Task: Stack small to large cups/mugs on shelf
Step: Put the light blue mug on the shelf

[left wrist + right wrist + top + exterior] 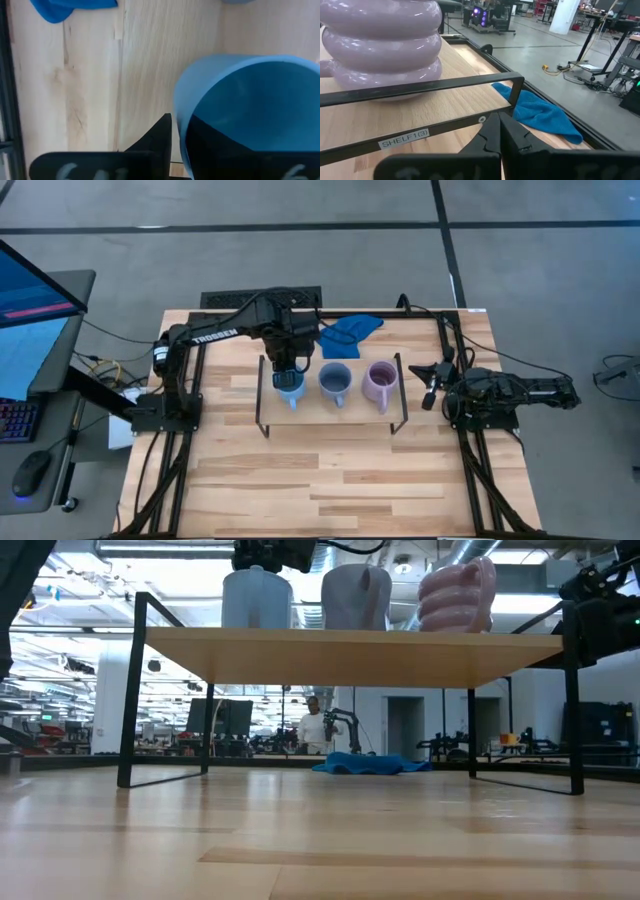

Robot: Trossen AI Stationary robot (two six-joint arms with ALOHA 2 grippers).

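Three handled mugs stand upright in a row on the shelf (300,418), a low light-wood board on thin black wire legs set on the wooden tabletop (330,480). From the 9 o'clock end to the 3 o'clock end of the board they are the sky-blue mug (289,389), the grey-blue mug (335,382) and the lilac mug (380,383). The lilac mug has a ribbed body of stacked rounded rings; the other two have smooth walls. In the high view all three handles point toward 6 o'clock.

The left gripper (285,370) sits over the sky-blue mug at its 12 o'clock rim. In the left wrist view one dark finger (157,137) lies outside the wall and the other inside, the jaws pinched narrow on the rim. The right gripper (430,385) waits at 3 o'clock of the shelf, just beside its wire end frame, with its jaws pressed together and empty.

A bright blue cloth (350,332) lies crumpled on the tabletop at 12 o'clock of the shelf. In the low view the left gripper is cut off at the upper edge and the mug handles cannot be made out. A person (315,727) stands far back in the room.
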